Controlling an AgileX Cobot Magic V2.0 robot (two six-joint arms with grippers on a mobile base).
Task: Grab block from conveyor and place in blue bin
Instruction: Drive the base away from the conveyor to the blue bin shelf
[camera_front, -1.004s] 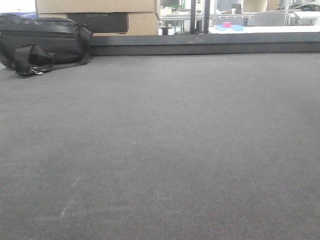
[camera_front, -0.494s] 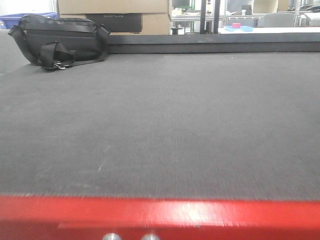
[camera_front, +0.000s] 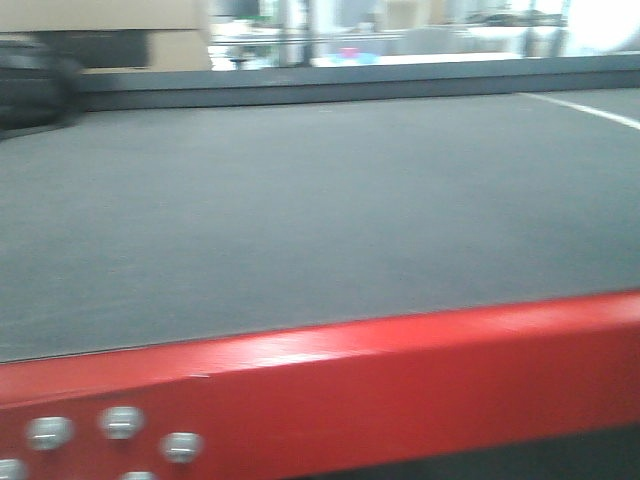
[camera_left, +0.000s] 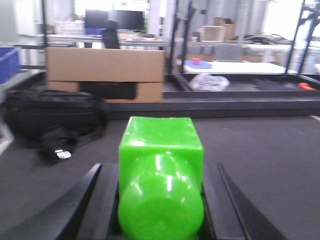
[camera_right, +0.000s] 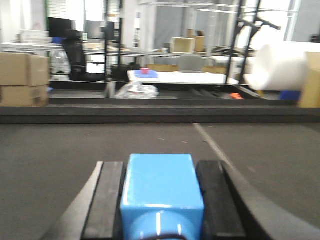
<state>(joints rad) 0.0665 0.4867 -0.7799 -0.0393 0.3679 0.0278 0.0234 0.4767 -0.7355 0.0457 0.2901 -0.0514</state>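
In the left wrist view a glossy green block with a round stud facing the camera sits between the black fingers of my left gripper, which is shut on it. The right wrist view shows a light blue block clamped the same way in my right gripper. Both are held above the dark grey conveyor belt. A blue bin shows only as an edge at the far left, beyond the belt. Neither gripper appears in the front view.
A red frame with bolts borders the belt's near side. A black bag lies at the belt's far left, in front of stacked cardboard boxes. A white line runs along the belt on the right.
The front view has swung right and is blurred: the bag slid to the left edge, the red frame rose and tilted in view, and a white line appeared at the right.
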